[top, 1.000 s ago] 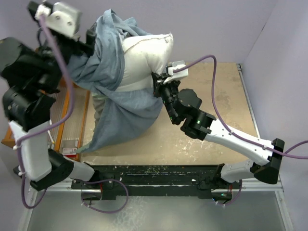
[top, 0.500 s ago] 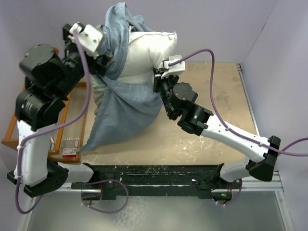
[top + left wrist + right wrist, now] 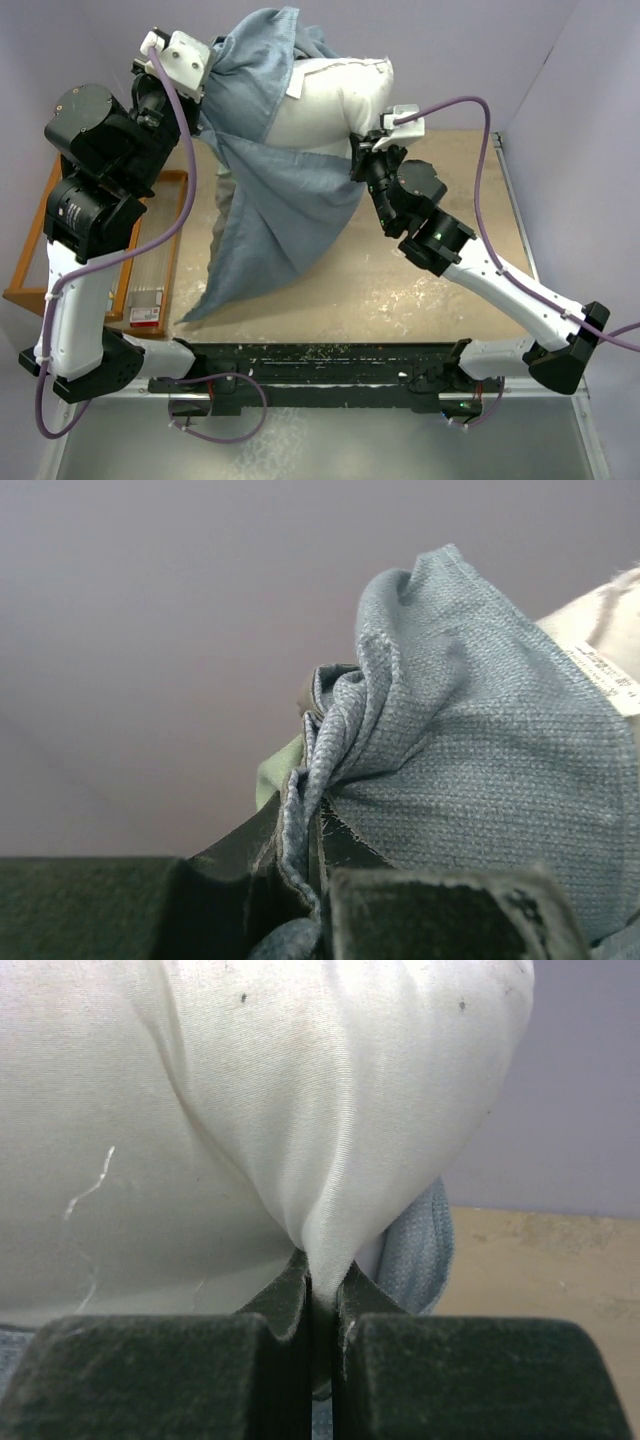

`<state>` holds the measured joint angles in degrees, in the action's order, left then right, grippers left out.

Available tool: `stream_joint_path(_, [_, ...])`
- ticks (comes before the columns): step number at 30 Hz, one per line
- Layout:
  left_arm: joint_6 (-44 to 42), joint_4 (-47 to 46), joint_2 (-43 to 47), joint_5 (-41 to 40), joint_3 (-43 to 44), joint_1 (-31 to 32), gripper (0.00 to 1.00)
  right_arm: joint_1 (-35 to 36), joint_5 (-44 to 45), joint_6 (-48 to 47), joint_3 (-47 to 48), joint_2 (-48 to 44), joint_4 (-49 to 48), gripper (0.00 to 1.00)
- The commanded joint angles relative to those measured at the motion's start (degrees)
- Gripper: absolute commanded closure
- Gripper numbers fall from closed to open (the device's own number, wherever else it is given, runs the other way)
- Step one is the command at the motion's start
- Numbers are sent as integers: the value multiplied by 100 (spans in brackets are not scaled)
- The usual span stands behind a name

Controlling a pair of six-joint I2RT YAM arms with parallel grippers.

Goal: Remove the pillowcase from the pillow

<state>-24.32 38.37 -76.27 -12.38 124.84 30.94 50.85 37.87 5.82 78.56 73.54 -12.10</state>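
Pillowcase (image 3: pixel 285 195) of thin grey-blue cloth hangs off the left of the plump off-white stuffed pillow (image 3: pixel 335 100), its bunched edge clamped in the jaws of our left gripper (image 3: pixel 300 880). Our right gripper (image 3: pixel 322 1310) pinches the pillow's right side, so stripping should run leftward.

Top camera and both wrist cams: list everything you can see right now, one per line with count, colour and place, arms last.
pillowcase: 1, pale grey-blue inside showing, a bit of green at the left wrist view; draped over the pillow's left and front, lower corner hanging to the table
pillow: 1, off-white; held up at the far centre
table: 1, tan; under everything
wooden tray: 1, orange-brown; left edge of the table
small box: 1, red and white; near end of the tray
cables: 2, purple; one along each arm
left gripper: 1, black; shut on bunched pillowcase cloth, far left
right gripper: 1, black; shut on a pinch of pillow fabric, right side
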Motion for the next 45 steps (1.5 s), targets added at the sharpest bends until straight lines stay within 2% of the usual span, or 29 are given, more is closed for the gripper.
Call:
stream_joint_path(1, [-265, -956, 266, -836, -151, -35, 91, -358, 243, 169, -120, -363, 19, 100])
stream_joint_path(7, [-527, -1807, 344, -1669, -552, -35, 97, -821, 89, 619, -482, -586, 225, 100])
stream_joint_path(11, [-653, -2133, 535, -2065, -1327, -78, 100, -1198, -151, 1096, -777, -926, 197, 100])
stream_joint_path(14, [-420, -2025, 613, -2143, -1961, -249, 100, -1490, -482, 1463, -1141, -1251, -65, 100])
stream_joint_path(20, [473, -528, 495, -1007, -3036, -511, 100, -1719, -700, 1808, -1279, -1478, -45, 100])
stream_joint_path(24, [330, -72, 655, 151, -3703, -527, 100, -1800, -614, 1869, -1064, -1464, 238, 100])
stream_joint_path(26, [117, 108, 699, 407, -3827, -527, 89, -1851, -454, 1872, -949, -1408, 459, 100])
stream_joint_path(28, [-70, 296, 713, 555, -3783, -536, 65, -1925, -285, 1905, -858, -1294, 669, 100])
stream_joint_path(31, [46, 535, 822, 985, -3171, -526, 39, -2016, -275, 2074, -774, -1029, 1011, 100])
stream_joint_path(34, [318, 832, 752, 1542, -2248, -527, 30, -2018, -324, 2319, -827, -873, 1094, 100])
stream_joint_path(36, [519, 1154, 502, 1849, -1476, -527, 28, -2018, -316, 2451, -849, -807, 1140, 100])
stream_joint_path(38, [645, 1394, 349, 2130, -1084, -527, 27, -2018, -289, 2573, -816, -734, 1245, 100])
stream_joint_path(43, [838, 1386, 365, 2587, -1487, -453, 22, -2018, -239, 2828, -710, -607, 1687, 100])
stream_joint_path(45, [883, 1401, 373, 2560, -1903, -154, 14, -2018, -171, 2926, -726, -604, 1749, 100])
